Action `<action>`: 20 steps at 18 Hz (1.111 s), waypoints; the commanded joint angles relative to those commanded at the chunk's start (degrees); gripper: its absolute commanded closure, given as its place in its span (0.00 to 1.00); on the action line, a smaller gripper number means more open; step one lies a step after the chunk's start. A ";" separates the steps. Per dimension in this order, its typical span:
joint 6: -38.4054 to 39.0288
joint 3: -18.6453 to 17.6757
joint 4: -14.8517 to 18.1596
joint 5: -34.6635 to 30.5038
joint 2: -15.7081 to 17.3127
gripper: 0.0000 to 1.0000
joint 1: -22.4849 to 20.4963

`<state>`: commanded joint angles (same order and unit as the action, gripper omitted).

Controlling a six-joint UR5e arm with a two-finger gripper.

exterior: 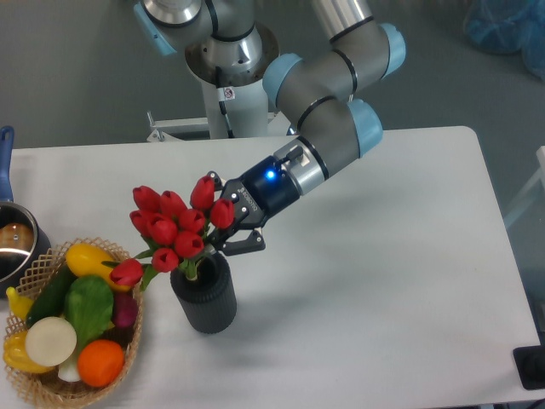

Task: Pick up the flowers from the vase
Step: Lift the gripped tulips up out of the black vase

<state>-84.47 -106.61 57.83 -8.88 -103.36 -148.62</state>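
Observation:
The flowers [173, 227], a bunch of red tulips with green leaves, stand in the vase [206, 300], a short dark ribbed cylinder at the front left of the white table. My gripper [228, 216] reaches in from the right at the height of the blooms. Its jaws are open, one finger above the right-hand tulips and one below them beside the vase mouth. The rightmost blooms lie between the fingers. The stems are mostly hidden by the blooms and the vase.
A wicker basket [128, 362] of colourful fruit and vegetables stands just left of the vase, near the table's front edge. A metal pot [15, 247] with a blue handle sits at the left edge. The arm's base [228, 77] is behind the table.

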 joint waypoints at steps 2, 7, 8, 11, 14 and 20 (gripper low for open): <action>0.44 0.00 0.00 0.09 0.35 0.61 -0.09; 0.71 0.09 0.09 0.62 1.23 0.61 -0.09; 1.14 0.09 0.09 0.62 1.41 0.61 -0.09; 3.78 0.96 0.09 0.62 1.76 0.61 -0.09; 5.88 1.67 0.09 0.62 2.64 0.61 -0.09; 8.79 2.11 0.18 0.70 4.13 0.61 0.00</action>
<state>-75.68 -104.50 58.01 -8.17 -99.23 -148.62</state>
